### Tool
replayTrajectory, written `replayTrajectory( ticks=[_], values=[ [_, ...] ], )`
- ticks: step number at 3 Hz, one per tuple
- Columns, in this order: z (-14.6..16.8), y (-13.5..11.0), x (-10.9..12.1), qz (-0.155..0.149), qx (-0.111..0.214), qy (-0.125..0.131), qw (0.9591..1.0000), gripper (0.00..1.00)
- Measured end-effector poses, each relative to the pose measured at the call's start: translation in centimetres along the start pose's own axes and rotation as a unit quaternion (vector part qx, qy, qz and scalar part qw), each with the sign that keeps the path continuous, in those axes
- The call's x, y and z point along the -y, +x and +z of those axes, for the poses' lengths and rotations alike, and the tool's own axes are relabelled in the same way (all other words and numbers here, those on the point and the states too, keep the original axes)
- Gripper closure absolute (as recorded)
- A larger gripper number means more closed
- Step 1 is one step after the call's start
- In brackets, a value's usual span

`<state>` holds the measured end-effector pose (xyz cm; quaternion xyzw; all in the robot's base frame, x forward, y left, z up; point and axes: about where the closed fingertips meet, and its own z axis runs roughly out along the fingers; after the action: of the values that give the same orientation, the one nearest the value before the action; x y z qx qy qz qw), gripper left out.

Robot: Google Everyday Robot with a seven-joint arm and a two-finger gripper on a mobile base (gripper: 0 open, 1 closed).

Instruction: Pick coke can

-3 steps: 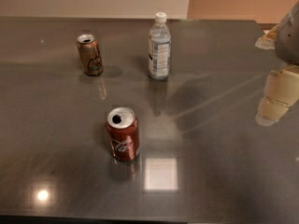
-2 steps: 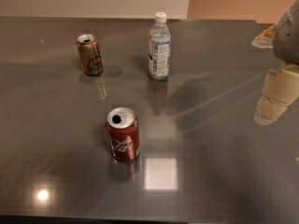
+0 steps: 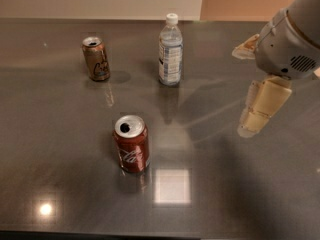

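Observation:
The coke can [image 3: 131,144], dark red with a white script logo and an opened silver top, stands upright on the dark grey table [image 3: 60,194], left of centre and near the front. My gripper [image 3: 240,93] hovers at the right, well to the right of the can and above the table. Its two tan fingers [image 3: 262,106] are spread apart and hold nothing.
A brown-tan can [image 3: 96,58] stands upright at the back left. A clear water bottle [image 3: 170,50] with a white cap stands at the back centre. Bright light reflections lie on the table in front of the coke can.
My gripper has moved left, further into view and a little closer to the coke can. The cans and bottle have not moved.

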<state>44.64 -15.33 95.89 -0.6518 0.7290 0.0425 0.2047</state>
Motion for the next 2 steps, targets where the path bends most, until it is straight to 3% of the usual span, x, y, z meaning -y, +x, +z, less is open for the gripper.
replayTrajectory(
  ticks=[1,2],
  values=[
    [2.5,-2.7,-1.1,-0.020,0.039,-0.032,0.9985,0.00],
    [4.1,-5.4,-2.7,-0.042,0.082,-0.057,0.9941,0.00]
  ],
)
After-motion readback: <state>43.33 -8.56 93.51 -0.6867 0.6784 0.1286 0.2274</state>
